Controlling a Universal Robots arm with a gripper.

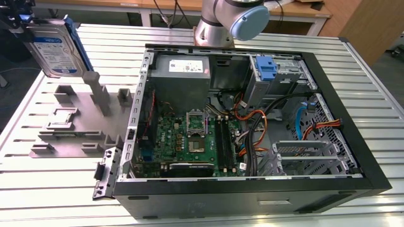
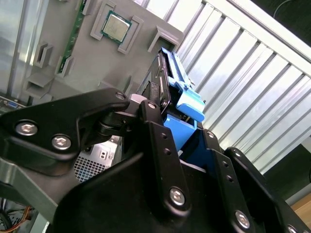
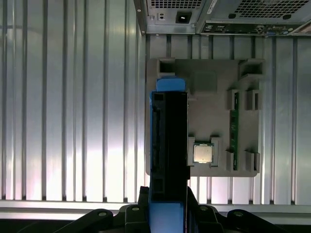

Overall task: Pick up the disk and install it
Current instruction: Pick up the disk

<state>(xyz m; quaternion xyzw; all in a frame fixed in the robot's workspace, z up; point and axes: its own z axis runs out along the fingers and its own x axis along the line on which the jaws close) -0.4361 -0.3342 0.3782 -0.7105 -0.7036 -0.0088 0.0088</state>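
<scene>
You have the pick-up done, but the install is not. The hand (image 2: 181,131) is clenched on the disk (image 1: 56,45). In the second wrist view its black fingers (image 2: 158,141) press on the two flat sides, with the blue rail standing proud between them.

In the exterior view the disk hangs upright with its label towards the camera. It is clear of the worktop (image 1: 57,189) and above the far end of the grey fixture plate (image 1: 75,127), at the exterior view's left. It looks lifted free of the plate's slots. One tall post of the plate stands near its lower corner, and you cannot tell from here whether the two touch.

In the first wrist view you look along the disk edge-on. The plate lies beneath it, with a processor chip (image 3: 203,153) sitting in a pocket just beside the disk's line.

The open computer case (image 1: 252,118) lies on the worktop at the exterior view's right of the plate. Its optical drive bay, with a blue latch piece (image 1: 266,68), is at the far corner, well apart from the disk. I judge the empty slotted metal cage at the case's near right to be where the disk belongs. No part of the disk is over the case, so count the carry across and the seating as undone, roughly the second half of the job.
</scene>
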